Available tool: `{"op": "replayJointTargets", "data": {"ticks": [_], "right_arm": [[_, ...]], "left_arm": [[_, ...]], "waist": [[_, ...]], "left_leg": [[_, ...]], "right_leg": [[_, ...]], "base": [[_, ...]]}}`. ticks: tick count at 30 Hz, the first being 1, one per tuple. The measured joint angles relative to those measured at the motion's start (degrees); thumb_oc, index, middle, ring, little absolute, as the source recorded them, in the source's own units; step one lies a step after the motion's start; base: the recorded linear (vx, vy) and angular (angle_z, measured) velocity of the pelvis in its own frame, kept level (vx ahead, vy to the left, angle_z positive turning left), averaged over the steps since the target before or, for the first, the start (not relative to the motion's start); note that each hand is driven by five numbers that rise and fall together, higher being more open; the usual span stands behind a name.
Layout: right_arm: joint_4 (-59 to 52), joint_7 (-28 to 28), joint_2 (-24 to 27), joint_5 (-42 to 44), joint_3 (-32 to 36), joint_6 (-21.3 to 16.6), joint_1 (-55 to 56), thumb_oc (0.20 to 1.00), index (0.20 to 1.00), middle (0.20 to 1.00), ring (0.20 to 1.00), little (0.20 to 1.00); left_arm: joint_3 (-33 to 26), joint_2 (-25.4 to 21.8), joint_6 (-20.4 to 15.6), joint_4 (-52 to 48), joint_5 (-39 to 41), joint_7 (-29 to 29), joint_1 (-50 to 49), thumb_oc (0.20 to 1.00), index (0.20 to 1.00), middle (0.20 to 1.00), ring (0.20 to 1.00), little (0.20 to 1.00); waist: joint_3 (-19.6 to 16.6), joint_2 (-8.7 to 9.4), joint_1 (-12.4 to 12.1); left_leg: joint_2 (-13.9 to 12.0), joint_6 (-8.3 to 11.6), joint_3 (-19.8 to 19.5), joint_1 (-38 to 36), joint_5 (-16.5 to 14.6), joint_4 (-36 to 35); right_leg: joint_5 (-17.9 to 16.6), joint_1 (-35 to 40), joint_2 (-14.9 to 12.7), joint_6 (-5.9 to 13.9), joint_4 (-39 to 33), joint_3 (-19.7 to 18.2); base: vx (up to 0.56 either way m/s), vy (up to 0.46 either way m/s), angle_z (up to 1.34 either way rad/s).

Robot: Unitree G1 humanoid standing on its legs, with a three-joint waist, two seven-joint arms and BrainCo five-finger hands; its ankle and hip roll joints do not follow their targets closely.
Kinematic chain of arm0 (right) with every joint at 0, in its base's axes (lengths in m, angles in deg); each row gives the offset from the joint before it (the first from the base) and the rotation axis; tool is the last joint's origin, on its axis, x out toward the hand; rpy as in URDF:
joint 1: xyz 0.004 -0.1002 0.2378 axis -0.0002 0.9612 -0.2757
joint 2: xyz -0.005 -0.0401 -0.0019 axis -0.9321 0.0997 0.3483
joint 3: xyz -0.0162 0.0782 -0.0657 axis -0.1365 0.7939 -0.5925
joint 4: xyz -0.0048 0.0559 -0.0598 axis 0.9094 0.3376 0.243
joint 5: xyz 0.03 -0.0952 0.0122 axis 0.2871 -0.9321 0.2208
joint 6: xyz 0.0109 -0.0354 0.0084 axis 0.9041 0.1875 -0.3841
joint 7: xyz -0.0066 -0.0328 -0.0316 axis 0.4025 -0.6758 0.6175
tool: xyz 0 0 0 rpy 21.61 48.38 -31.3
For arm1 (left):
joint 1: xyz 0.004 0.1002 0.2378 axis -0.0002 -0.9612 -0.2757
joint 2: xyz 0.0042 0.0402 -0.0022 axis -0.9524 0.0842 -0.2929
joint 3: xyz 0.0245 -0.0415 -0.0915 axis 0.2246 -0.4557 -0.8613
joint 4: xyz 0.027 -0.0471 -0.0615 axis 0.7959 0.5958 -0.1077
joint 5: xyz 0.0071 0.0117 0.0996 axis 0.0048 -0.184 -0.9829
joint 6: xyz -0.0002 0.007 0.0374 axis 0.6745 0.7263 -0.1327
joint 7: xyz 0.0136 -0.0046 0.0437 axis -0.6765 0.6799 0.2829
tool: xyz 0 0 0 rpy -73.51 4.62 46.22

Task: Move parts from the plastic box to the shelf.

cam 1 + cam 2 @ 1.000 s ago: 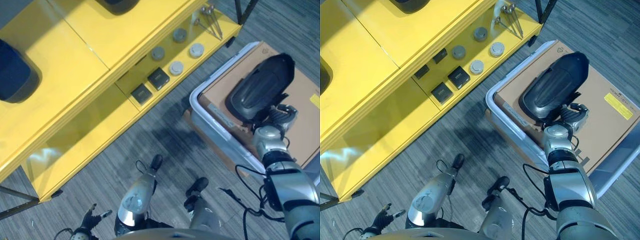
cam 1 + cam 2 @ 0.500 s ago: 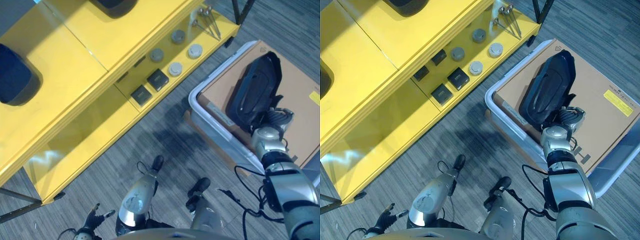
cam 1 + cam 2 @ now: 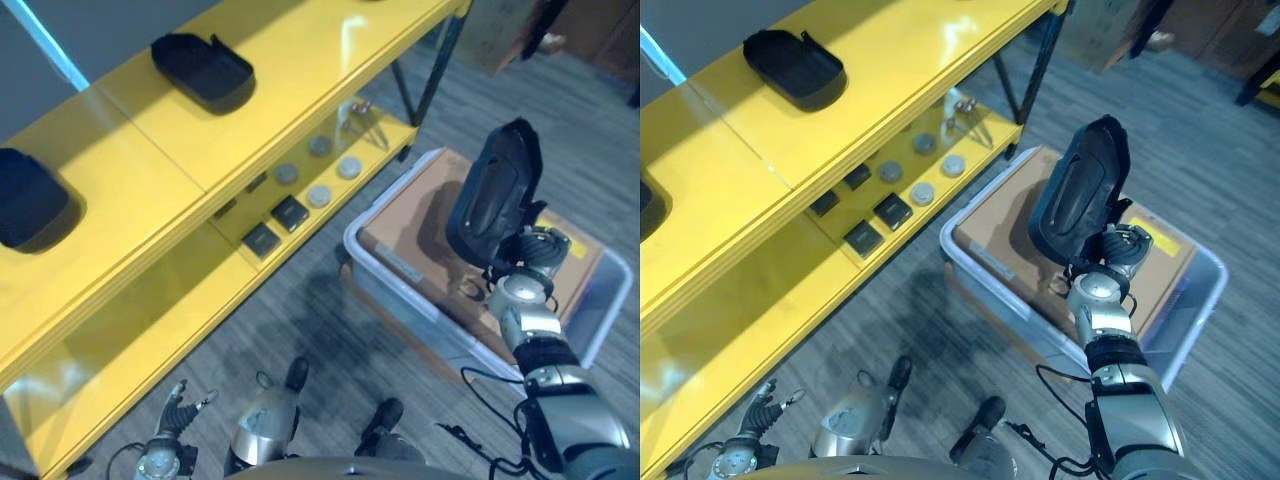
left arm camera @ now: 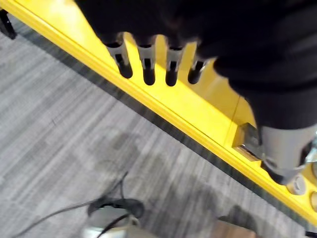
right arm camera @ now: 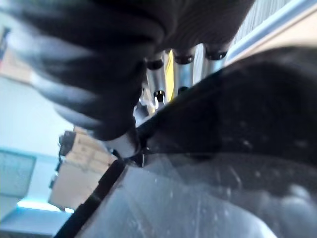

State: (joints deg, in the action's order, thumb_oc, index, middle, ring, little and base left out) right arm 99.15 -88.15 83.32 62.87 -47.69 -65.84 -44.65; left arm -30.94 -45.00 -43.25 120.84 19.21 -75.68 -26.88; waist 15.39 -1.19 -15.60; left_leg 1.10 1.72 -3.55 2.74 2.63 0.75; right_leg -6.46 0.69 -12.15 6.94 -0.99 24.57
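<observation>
Fingers (image 3: 1127,243) round black part (image 3: 1077,190), now higher above box (image 3: 1185,310)

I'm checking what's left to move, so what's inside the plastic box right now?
A brown cardboard sheet covers the inside of the clear plastic box. The right hand holds a black molded part upright above it. Anything under the cardboard is hidden.
</observation>
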Motion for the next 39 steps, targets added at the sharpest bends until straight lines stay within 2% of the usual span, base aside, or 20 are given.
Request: {"op": "replayJointTargets", "data": {"ticks": [2, 3, 5, 7, 11, 13, 14, 15, 16, 17, 18, 22, 26, 31, 32, 35, 39], "right_arm": [[-1.14, -0.46, -0.6, -0.51, -0.05, 0.28, 0.99, 0.2, 0.2, 0.2, 0.2, 0.2], [-1.55, -1.06, -0.84, -0.88, -0.01, 0.36, 1.37, 0.2, 0.2, 0.2, 0.2, 0.2], [-3.62, -1.22, -0.98, -0.88, 0.81, 0.54, 3.51, 0.2, 0.2, 0.2, 0.2, 0.2], [-7.68, -0.64, -1.64, -0.98, 1.58, 0.76, 7.77, 0.2, 0.2, 0.2, 0.2, 0.2], [-9.73, 1.74, -3.25, -3.18, 0.07, 2.69, 9.47, 0.2, 0.2, 0.2, 0.2, 0.2], [-11.66, 3.97, -5.09, -5.06, -4.06, 3.25, 9.71, 0.2, 0.2, 0.2, 0.2, 0.2], [-11.7, 4.73, -5.29, -5.38, -5.4, 3.25, 9.7, 0.2, 0.2, 0.2, 0.2, 0.2], [-11.82, 5.72, -5.3, -5.41, -6.45, 3.25, 9.72, 0.2, 0.2, 0.2, 0.2, 0.2], [-11.35, 5.73, -5.32, -5.4, -7.49, 3.24, 9.61, 0.2, 0.2, 0.2, 0.2, 0.2], [-11.28, 6.09, -5.46, -5.43, -8.26, 3.24, 9.47, 0.2, 0.2, 0.2, 0.2, 0.2], [-11.09, 6.83, -5.77, -5.46, -8.51, 3.25, 9.36, 0.2, 0.2, 0.2, 0.2, 0.2], [-10.13, 8.25, -6.35, -5.61, -12.67, 4.37, 6.5, 0.2, 0.2, 0.2, 0.2, 0.2], [-10.02, 9.67, -6.27, -6.77, -12.95, 5.33, 6.25, 0.2, 0.2, 0.2, 0.2, 0.2], [-9.88, 10.36, -6.3, -7.18, -14.43, 5.47, 6.21, 0.2, 0.2, 0.2, 0.2, 0.2], [-9.88, 11.09, -6.85, -7.34, -14.8, 5.48, 6.21, 0.2, 0.2, 0.2, 0.2, 0.2], [-9.88, 11.98, -7.54, -7.55, -15.37, 5.66, 6.08, 0.2, 0.2, 0.2, 0.2, 0.2], [-8.0, 13.01, -8.44, -7.64, -18.26, 6.86, 3.7, 0.2, 0.2, 0.2, 0.2, 0.2]], "left_arm": [[-0.18, -0.06, -0.31, -0.92, 0.8, -0.77, -0.03, 1.0, 1.0, 1.0, 1.0, 1.0], [-0.39, -0.09, -0.23, -2.31, 2.52, -2.02, -0.04, 1.0, 1.0, 1.0, 1.0, 1.0], [-0.44, -0.07, 0.43, -6.62, 5.01, -4.07, -0.03, 1.0, 1.0, 1.0, 1.0, 1.0], [-0.38, -0.61, 3.64, -17.07, 7.89, -7.19, -0.27, 1.0, 1.0, 1.0, 1.0, 1.0], [-0.15, -2.89, 11.02, -27.29, 12.52, -10.13, 5.69, 1.0, 1.0, 1.0, 1.0, 1.0], [1.22, -3.16, 16.11, -31.46, 15.92, -10.2, 14.1, 1.0, 1.0, 1.0, 1.0, 1.0], [2.31, -3.07, 17.38, -31.12, 16.42, -10.05, 16.05, 1.0, 1.0, 1.0, 1.0, 1.0], [3.47, -1.96, 18.48, -31.32, 16.99, -10.2, 18.81, 1.0, 1.0, 1.0, 1.0, 1.0], [4.18, -0.52, 21.42, -30.57, 18.25, -9.74, 20.97, 1.0, 1.0, 1.0, 1.0, 1.0], [5.65, 0.19, 22.8, -29.89, 18.65, -9.48, 22.32, 1.0, 1.0, 1.0, 1.0, 1.0], [6.53, 1.88, 24.92, -28.7, 19.24, -9.05, 23.83, 1.0, 1.0, 1.0, 1.0, 1.0], [9.38, 5.92, 32.53, -23.18, 22.07, -7.62, 29.19, 1.0, 1.0, 1.0, 1.0, 1.0], [10.39, 8.18, 37.9, -21.15, 26.96, -7.75, 30.42, 1.0, 1.0, 1.0, 1.0, 1.0], [12.55, 8.31, 39.68, -21.21, 30.37, -7.88, 30.55, 1.0, 1.0, 1.0, 1.0, 1.0], [13.39, 8.78, 39.93, -21.34, 34.15, -7.68, 30.57, 1.0, 1.0, 1.0, 1.0, 1.0], [13.26, 9.72, 39.88, -22.61, 38.85, -7.68, 30.83, 1.0, 1.0, 1.0, 1.0, 1.0], [13.31, 10.57, 38.67, -24.78, 40.55, -7.41, 33.05, 1.0, 1.0, 1.0, 1.0, 1.0]], "waist": [[-1.96, 0.7, 0.39], [-2.51, 1.08, 1.35], [-2.7, 1.21, 1.84], [-3.12, 1.22, 1.98], [-3.8, 0.98, 4.7], [-5.26, 0.65, 7.38], [-6.07, 0.38, 7.56], [-7.09, 0.18, 9.09], [-7.61, -0.01, 9.83], [-8.14, -0.22, 9.94], [-8.6, -0.2, 11.17], [-9.06, -0.19, 13.14], [-9.1, -0.25, 14.44], [-9.1, -0.23, 14.42], [-9.11, -0.22, 14.55], [-9.13, -0.19, 14.56], [-9.18, -0.13, 14.82]], "left_leg": [[-0.35, 0.62, 0.57, -0.07, -0.74, -0.06], [-0.59, 0.61, 0.81, -0.58, -0.73, -0.14], [-0.78, 0.75, 1.1, -1.45, -0.99, -0.16], [-1.02, 0.36, 2.25, -3.01, -0.73, -1.02], [-1.83, 0.38, 3.93, -5.06, -0.59, -1.39], [-2.5, 0.71, 5.29, -6.85, -0.75, -2.07], [-2.6, 0.79, 5.34, -6.53, -0.97, -2.33], [-2.74, 0.74, 5.67, -7.04, -1.01, -2.49], [-2.84, 0.85, 6.29, -7.53, -0.85, -2.38], [-3.12, 0.89, 6.92, -7.64, -0.88, -2.74], [-3.27, 0.91, 7.23, -8.27, -0.88, -2.81], [-3.91, 1.06, 8.4, -8.82, -0.83, -3.06], [-4.31, 1.15, 9.38, -9.06, -0.77, -3.22], [-4.36, 1.21, 9.94, -9.75, -0.73, -3.86], [-4.35, 1.22, 9.97, -9.81, -0.72, -3.86], [-4.35, 1.24, 10.04, -9.83, -0.7, -3.85], [-4.35, 1.24, 10.06, -9.91, -0.69, -3.84]], "right_leg": [[0.11, 0.13, 0.32, -0.05, -0.28, -0.59], [0.09, 0.46, 0.55, -0.07, -0.35, -0.76], [0.16, 1.19, 0.7, -0.12, -0.43, -1.05], [0.12, 1.62, 0.94, -0.2, -0.46, -2.24], [-0.32, 2.14, 1.64, -0.67, -0.93, -3.93], [-0.38, 3.3, 2.53, -0.72, -1.97, -5.26], [-0.4, 3.33, 2.64, -0.75, -2.06, -5.42], [-0.38, 3.2, 2.78, -0.75, -2.17, -5.72], [-0.45, 3.44, 3.05, -0.83, -2.26, -6.31], [-0.48, 3.19, 3.26, -0.87, -2.27, -6.86], [-0.57, 3.27, 3.47, -0.99, -2.59, -7.1], [-1.33, 3.36, 4.31, -1.67, -3.41, -8.25], [-1.62, 3.27, 4.7, -2.0, -3.62, -8.72], [-1.49, 3.3, 4.82, -1.79, -3.61, -9.61], [-1.52, 3.29, 4.82, -1.79, -3.61, -9.64], [-1.59, 3.31, 4.84, -1.86, -3.61, -9.66], [-1.64, 3.36, 4.86, -1.89, -3.61, -9.66]], "base": [[0.05, -0.078, -0.21], [0.06, -0.071, -0.11], [0.06, -0.078, -0.12], [0.05, -0.078, -0.22], [0.05, -0.068, -0.24], [0.04, -0.06, -0.38], [0.02, -0.03, -0.32], [0.03, -0.037, -0.18], [0.02, -0.026, -0.24], [0.02, -0.03, -0.23], [0.02, -0.028, -0.2], [0.01, -0.012, -0.2], [0.02, -0.012, -0.07], [0.03, -0.002, -0.08], [0.04, 0.013, -0.01], [0.02, 0.009, 0.0], [0.03, 0.009, 0.0]]}}
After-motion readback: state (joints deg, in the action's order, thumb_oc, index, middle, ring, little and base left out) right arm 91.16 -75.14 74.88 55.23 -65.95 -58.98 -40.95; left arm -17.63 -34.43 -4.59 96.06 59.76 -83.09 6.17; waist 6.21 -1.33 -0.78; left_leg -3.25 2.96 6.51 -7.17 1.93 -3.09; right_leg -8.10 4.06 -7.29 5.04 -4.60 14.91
